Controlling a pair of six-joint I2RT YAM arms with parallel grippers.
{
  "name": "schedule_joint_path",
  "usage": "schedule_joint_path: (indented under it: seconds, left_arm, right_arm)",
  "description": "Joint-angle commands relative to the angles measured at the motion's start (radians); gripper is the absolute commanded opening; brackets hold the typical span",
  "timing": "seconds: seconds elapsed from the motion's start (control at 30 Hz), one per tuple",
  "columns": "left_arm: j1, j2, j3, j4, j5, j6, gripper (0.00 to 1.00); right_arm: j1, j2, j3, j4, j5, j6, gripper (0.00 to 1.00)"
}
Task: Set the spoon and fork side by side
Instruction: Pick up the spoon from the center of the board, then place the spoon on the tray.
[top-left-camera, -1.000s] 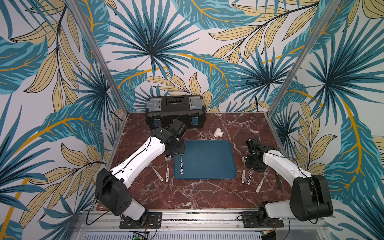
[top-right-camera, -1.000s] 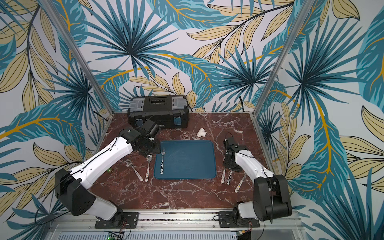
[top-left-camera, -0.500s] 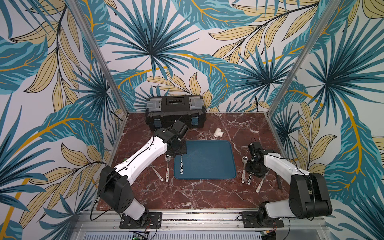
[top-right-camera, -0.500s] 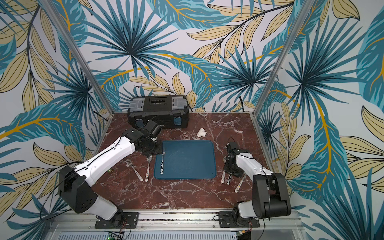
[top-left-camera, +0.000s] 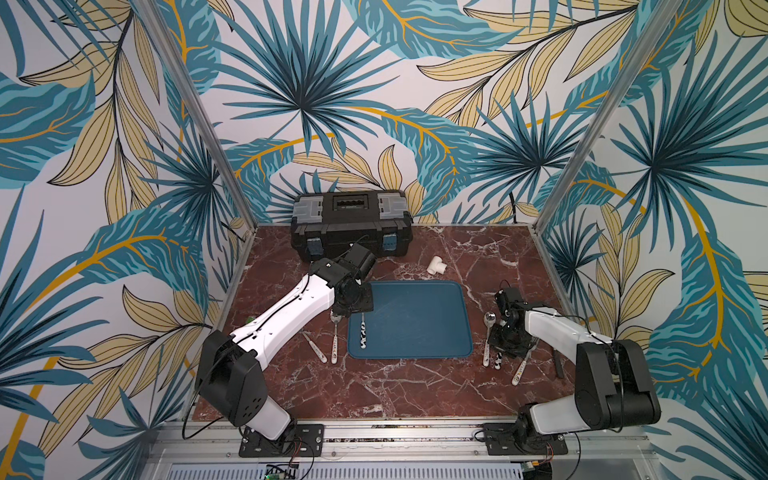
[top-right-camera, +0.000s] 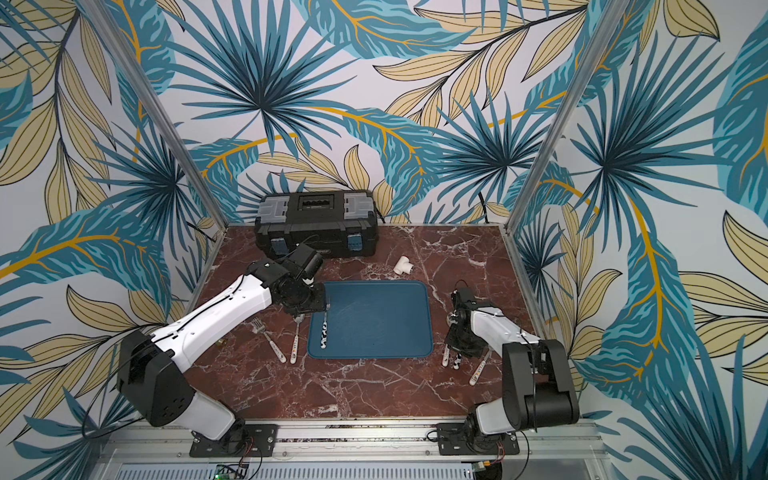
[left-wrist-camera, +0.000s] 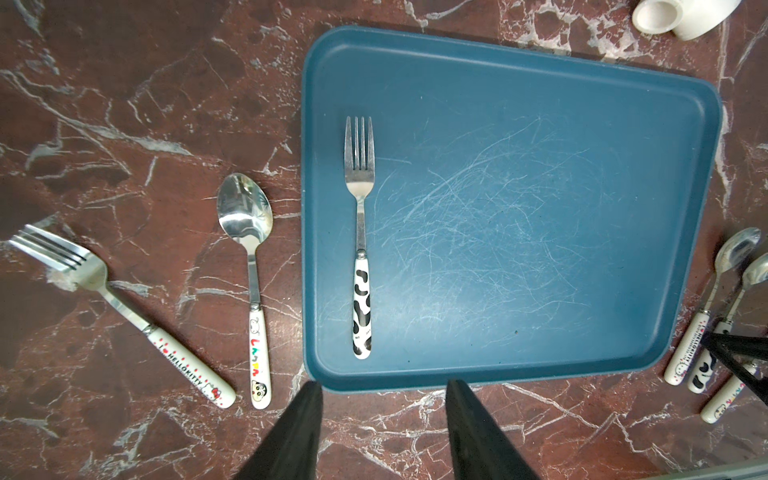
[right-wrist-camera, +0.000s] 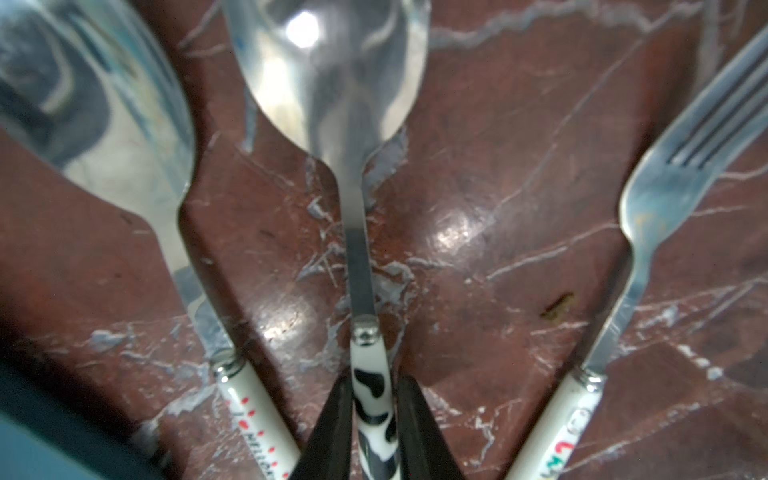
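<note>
Cow-pattern spoon (right-wrist-camera: 332, 83), handle apparently pinched by the right gripper (right-wrist-camera: 374, 388). Matching fork (left-wrist-camera: 360, 232) lies on the blue tray (left-wrist-camera: 540, 104); left gripper (left-wrist-camera: 380, 432) hovers parted, holding nothing.

A black toolbox (top-left-camera: 351, 224) is seen at the back of the tabletop (top-left-camera: 415, 386); a white pipe fitting (top-left-camera: 436, 264) lies nearby.

This is a robot-lab test cell. A red-brown marble-look bench (top-left-camera: 374, 386) is boxed in by bare aluminium posts (top-left-camera: 197, 112) and wall panels printed with teal and tan palm leaves (top-left-camera: 299, 83). Behind the dark blue rectangular plastic tray (top-left-camera: 415, 324) sits a black plastic toolbox (top-left-camera: 353, 220). In front of the tray, white-and-black robot arms (top-left-camera: 291, 316) are bolted to a metal rail (top-left-camera: 395, 434).
</note>
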Motion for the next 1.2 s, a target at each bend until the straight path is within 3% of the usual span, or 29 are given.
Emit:
schedule_joint_path:
  seconds: [0.0,0.33,0.67,0.8,1.0,1.17]
  left_arm:
    - [-0.004,0.004,-0.002,-0.002,0.005,0.013,0.52]
    - [-0.003,0.006,-0.014,0.005,0.006,0.015,0.52]
    - [-0.003,-0.013,-0.015,0.015,-0.015,0.009,0.53]
    - [0.009,-0.014,-0.01,0.007,-0.02,0.01,0.53]
    - [0.054,-0.035,-0.022,0.009,-0.001,0.01,0.53]
    - [0.092,-0.077,-0.06,0.009,0.017,0.004,0.53]
  right_arm:
    - [-0.007,0.002,-0.035,0.003,-0.011,0.011,0.16]
    - [-0.009,-0.039,0.007,-0.026,0.04,-0.013,0.06]
    - [0.023,-0.139,0.173,-0.145,0.095,-0.051,0.05]
    - [0.188,-0.113,0.238,-0.171,0.093,-0.005,0.04]
    - [0.535,0.105,0.407,-0.128,0.072,0.109,0.04]
    - [0.669,0.313,0.591,-0.073,-0.01,0.155,0.05]
